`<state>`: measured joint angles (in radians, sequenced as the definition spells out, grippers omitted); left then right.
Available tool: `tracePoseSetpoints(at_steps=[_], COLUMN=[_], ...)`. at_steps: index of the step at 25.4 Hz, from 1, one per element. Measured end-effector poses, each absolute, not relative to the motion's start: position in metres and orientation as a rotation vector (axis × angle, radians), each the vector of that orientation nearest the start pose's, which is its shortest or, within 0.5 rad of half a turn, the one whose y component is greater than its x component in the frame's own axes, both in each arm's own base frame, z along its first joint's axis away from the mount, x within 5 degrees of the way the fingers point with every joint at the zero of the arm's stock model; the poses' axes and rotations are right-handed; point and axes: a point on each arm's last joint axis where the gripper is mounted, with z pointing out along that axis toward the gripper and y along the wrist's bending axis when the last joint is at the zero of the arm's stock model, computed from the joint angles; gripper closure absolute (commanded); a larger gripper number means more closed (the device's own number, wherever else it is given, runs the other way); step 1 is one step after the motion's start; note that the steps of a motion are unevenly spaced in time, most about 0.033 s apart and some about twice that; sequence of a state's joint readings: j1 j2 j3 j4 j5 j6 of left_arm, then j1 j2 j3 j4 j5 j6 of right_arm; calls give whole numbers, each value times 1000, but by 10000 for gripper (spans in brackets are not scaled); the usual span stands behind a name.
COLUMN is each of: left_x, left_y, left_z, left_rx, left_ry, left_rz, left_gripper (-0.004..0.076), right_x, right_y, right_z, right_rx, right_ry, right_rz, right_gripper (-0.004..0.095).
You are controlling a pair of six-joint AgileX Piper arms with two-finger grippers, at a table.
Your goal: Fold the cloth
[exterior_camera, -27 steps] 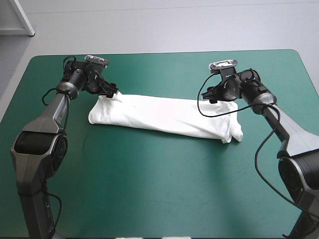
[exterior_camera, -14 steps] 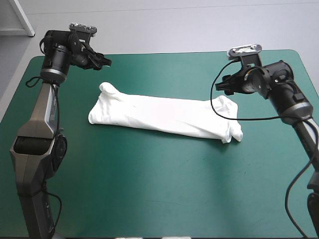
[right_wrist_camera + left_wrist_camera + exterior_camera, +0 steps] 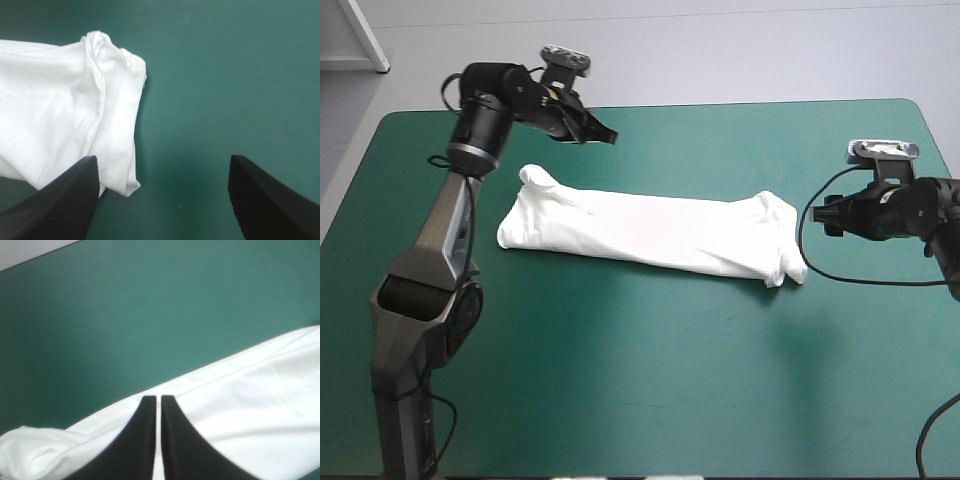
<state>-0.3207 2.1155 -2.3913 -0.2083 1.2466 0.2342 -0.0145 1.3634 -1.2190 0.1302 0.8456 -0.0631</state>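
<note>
white shirt (image 3: 650,235) lies folded into one long narrow band across the middle of the teal-green bench (image 3: 650,390); the band runs slightly aslant, its left end closer to the far edge, its right end closer to the near edge; the left end has a small bunched peak at its far corner; the right end is rumpled, with a couple of soft lobes at its near corner; the cloth between them lies fairly flat with shallow creases.

my left jaws are raised over the far left part of the bench, beyond the shirt's left end and clear of it; their fingers (image 3: 145,440) stand together in a pointed arch with only a thin slit between them, and nothing is caught in it; from my left wrist the shirt (image 3: 250,405) shows below and to both sides of the tips, with bare cover ahead of them and a bunched end off to one side.

my right jaws sit off the shirt's right end, near it but not touching, toward the bench's right edge; their fingers (image 3: 65,200) are spread wide and hold nothing; from my right wrist the shirt's rumpled end (image 3: 60,100) lies ahead of one finger; a corner of the shirt and bare cover show between the two.
</note>
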Motion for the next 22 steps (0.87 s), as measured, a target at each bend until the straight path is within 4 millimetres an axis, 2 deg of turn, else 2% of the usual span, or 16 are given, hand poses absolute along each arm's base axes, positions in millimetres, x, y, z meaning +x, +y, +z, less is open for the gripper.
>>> tracePoseSetpoints(at_steps=[4,9,14,15,17,22], left_x=[433,434,429,427,425,427], left_y=[-207,-239,-246,-245,-244,-245], left_z=[354,306,265,250,235,220], left_rx=[800,884,927,938,947,945], left_ry=[2393,2490,2617,2667,2717,2745], left_rz=[-303,-343,-349,-344,-340,-346], left_gripper=[705,705,705,705,705,705], right_x=[278,276,280,285,294,319], right_y=[3,5,3,4,9,18], right_z=[327,314,303,297,287,256], right_rx=[-3,-12,13,21,36,100], right_ry=[2502,2512,2511,2517,2520,2535], right_rz=[182,235,255,287,376,572], right_gripper=[237,237,231,231,231,231])
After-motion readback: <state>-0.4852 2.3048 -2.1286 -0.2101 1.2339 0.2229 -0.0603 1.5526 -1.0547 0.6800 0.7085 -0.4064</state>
